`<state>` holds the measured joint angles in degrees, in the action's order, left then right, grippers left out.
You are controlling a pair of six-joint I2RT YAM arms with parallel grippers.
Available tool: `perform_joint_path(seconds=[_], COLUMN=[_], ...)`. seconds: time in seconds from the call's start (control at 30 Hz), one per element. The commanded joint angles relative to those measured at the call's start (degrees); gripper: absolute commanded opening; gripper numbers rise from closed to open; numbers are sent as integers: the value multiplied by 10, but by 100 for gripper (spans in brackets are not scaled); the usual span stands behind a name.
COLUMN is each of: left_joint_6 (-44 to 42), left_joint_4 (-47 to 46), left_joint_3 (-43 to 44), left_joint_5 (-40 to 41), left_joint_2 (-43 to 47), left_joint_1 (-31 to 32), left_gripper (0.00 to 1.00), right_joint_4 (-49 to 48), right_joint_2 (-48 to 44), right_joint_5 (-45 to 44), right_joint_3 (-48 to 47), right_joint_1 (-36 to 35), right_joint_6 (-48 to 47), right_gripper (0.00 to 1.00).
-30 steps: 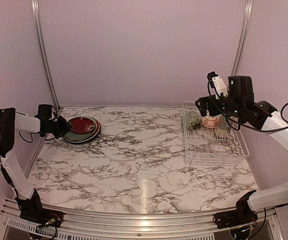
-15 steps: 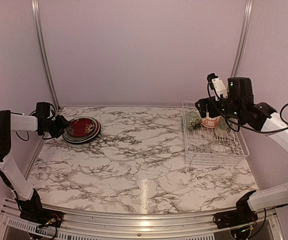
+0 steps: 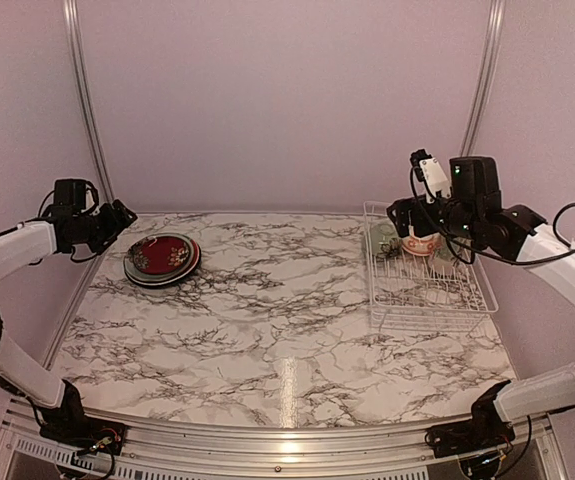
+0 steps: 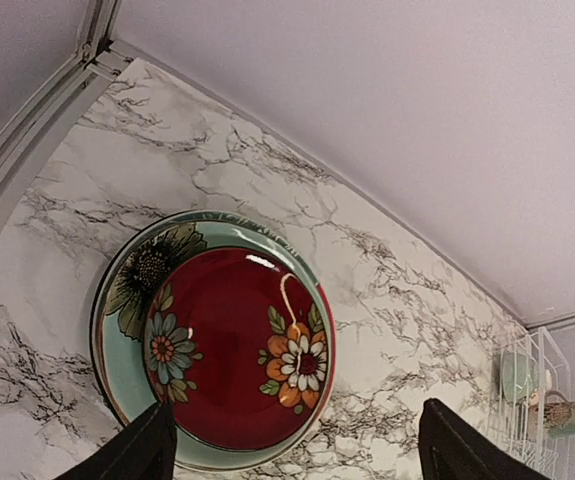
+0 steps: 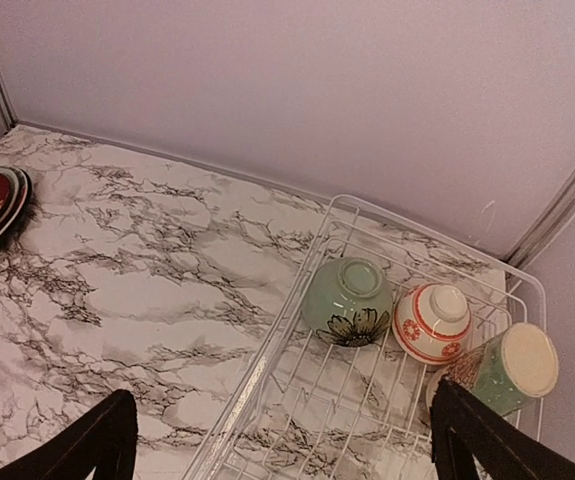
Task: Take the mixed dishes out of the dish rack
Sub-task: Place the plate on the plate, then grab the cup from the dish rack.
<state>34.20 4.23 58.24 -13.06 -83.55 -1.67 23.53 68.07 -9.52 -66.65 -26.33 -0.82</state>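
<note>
A dark red flowered plate (image 4: 237, 345) lies on top of a pale green plate (image 4: 127, 300), stacked at the table's far left (image 3: 162, 258). My left gripper (image 3: 119, 217) hovers open above and to the left of the stack, holding nothing; in its wrist view the gripper (image 4: 297, 452) frames the plates. The white wire dish rack (image 3: 432, 300) stands at the far right. In it lie an upturned green bowl (image 5: 347, 295), an orange-red-and-white bowl (image 5: 432, 322) and a pale green mug (image 5: 507, 368) on its side. My right gripper (image 3: 407, 214) hangs open over the rack's back left, empty (image 5: 282, 445).
Marble-patterned tabletop (image 3: 287, 310) runs between the plate stack and the rack. Lilac walls close in the back and sides, with metal rails (image 3: 85, 110) in the corners. The rack's back rim and thin upright dividers stand under the right gripper.
My left gripper has opened, let go of the red plate on the stack, and lifted back to the left. The right gripper has sunk slightly over the rack.
</note>
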Motion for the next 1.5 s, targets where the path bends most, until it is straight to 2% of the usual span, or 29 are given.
perform_joint_path(seconds=[0.0, 0.13, 0.27, 0.5, 0.6, 1.03, 1.27, 1.47], left_joint_6=[-35, -69, -119, -169, -182, -197, -197, -195], left_joint_4=[53, 91, 97, 79, 87, 82, 76, 72], left_joint_3=[65, 126, 154, 132, 127, 109, 102, 99], left_joint_5=[10, 11, -8, -88, -102, -88, -83, -84], left_joint_2=[45, 60, 72, 88, 100, 139, 135, 132], left_joint_1=[27, 44, 67, 88, 88, 91, 91, 91], left_gripper=[87, 89, 91, 94, 94, 95, 95, 95], right_joint_4=[2, 37, 53, 56, 71, 103, 103, 97], right_joint_2=[29, 57, 63, 93, 137, 333, 380, 397], right_joint_5=[-24, -31, 2, 61, 41, -16, -36, -45], right_joint_3=[-26, -48, -45, -39, -67, -212, -231, -230], right_joint_1=[8, 47, 113, 240, 271, 295, 295, 295], right_joint_6=[29, 66, 115, 218, 231, 242, 226, 210], right_gripper=[98, 99, 98, 98, 98, 98, 96, 89])
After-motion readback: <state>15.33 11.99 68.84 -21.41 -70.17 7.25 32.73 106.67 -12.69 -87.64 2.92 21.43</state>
